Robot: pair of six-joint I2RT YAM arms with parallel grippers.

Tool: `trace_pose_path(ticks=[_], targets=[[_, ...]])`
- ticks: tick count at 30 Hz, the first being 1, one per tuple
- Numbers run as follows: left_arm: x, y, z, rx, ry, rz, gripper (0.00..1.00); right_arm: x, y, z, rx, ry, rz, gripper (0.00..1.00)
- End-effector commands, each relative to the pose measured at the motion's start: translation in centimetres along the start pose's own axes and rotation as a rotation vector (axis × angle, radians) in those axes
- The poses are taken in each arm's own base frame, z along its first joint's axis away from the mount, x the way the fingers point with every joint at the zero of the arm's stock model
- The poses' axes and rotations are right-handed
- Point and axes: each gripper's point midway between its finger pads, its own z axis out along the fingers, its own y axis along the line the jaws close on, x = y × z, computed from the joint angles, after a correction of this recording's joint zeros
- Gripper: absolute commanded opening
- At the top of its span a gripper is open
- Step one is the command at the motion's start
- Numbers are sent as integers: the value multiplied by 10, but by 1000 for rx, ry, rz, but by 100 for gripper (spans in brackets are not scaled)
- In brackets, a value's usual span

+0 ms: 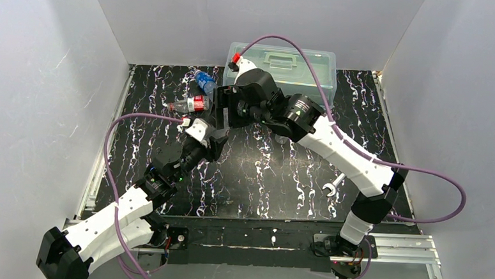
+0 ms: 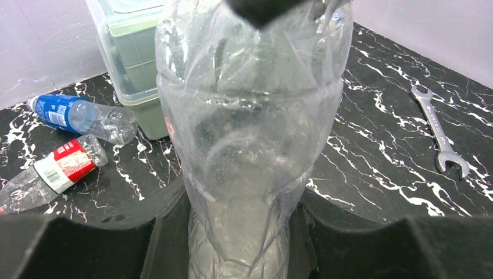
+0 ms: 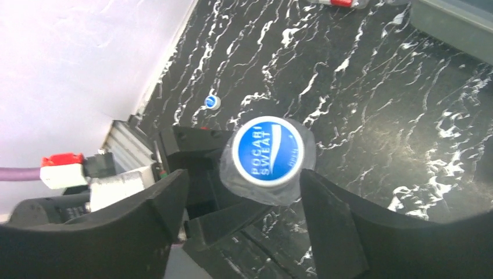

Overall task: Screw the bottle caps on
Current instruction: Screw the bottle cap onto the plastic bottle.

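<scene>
**Left gripper (image 2: 241,204) clamped on the plain bottle (image 2: 250,116); right gripper (image 3: 244,180) at its capped neck**

I see thin, crinkled clear plastic pinched between the left gripper's black fingers near one end of the bottle. A round blue-and-white cap (image 3: 268,151) sits on the neck, and the right jaws stand apart on either side of it, a gap visible on the left. A second small blue cap (image 3: 211,102) lies loose on the glossy black, white-veined table (image 3: 372,87). The blue-label bottle (image 2: 64,113) and red-label bottle (image 2: 58,168) lie side by side near the translucent box (image 2: 131,64). A silver wrench (image 2: 439,131) lies well apart, with bare table between it and the held bottle
</scene>
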Motion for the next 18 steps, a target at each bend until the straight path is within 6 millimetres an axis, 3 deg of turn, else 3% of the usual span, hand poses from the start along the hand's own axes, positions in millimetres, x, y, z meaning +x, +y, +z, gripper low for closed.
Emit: trace_pose_path(ticks=[1, 6, 14, 18], targets=[[-24, 0, 3, -4, -75, -6, 0, -21, 10, -29, -57, -89, -32, 85], [-22, -9, 3, 39, -67, -42, 0, -30, 2, -53, -56, -157, -107, 98], [-22, -60, -11, 342, -33, -83, 0, -32, 16, -91, -222, -173, -340, 98], [-25, -82, -29, 486, 8, -96, 0, -37, 10, -104, -273, -170, -407, 98]])
